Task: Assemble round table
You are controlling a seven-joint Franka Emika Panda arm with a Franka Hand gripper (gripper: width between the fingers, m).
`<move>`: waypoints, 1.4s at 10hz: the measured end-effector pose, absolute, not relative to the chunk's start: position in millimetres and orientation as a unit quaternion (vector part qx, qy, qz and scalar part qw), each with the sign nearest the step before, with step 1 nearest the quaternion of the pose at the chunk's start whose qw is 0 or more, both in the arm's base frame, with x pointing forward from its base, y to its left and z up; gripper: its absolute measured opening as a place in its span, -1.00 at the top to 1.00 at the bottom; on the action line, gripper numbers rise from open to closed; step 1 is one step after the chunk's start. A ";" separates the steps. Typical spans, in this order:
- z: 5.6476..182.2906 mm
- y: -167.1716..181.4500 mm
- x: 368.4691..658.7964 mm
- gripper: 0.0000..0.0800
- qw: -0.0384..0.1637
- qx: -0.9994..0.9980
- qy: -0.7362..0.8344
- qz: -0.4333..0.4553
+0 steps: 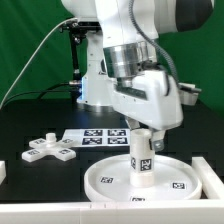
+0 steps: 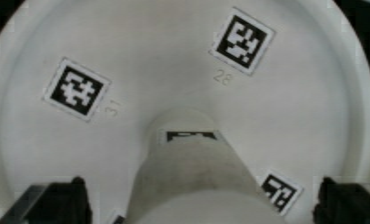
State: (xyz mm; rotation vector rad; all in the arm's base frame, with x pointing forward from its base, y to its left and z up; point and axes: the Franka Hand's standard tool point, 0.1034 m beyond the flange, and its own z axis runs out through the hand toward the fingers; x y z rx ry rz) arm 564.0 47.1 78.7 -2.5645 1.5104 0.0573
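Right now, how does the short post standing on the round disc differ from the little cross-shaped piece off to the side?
The post stands upright at the middle of the disc; the cross piece lies flat on the table, off the disc, toward the exterior view's left. The post is a round column; the cross piece has four arms. The tool hangs right over the post, not the cross piece. Both are white.

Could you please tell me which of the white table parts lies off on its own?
The small cross-shaped piece, alone on the black table at the exterior view's left; the short cylinder stands upright on the round disc.
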 end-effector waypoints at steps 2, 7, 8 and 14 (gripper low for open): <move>79.8 49.6 565.1 -0.62 0.084 -0.872 0.482 0.022; 79.9 41.6 563.6 -0.62 0.057 -0.974 0.220 0.009; 79.2 43.5 562.8 -0.62 0.047 -0.985 0.166 0.007; 73.7 46.0 565.2 -0.62 0.012 -0.992 -0.122 -0.019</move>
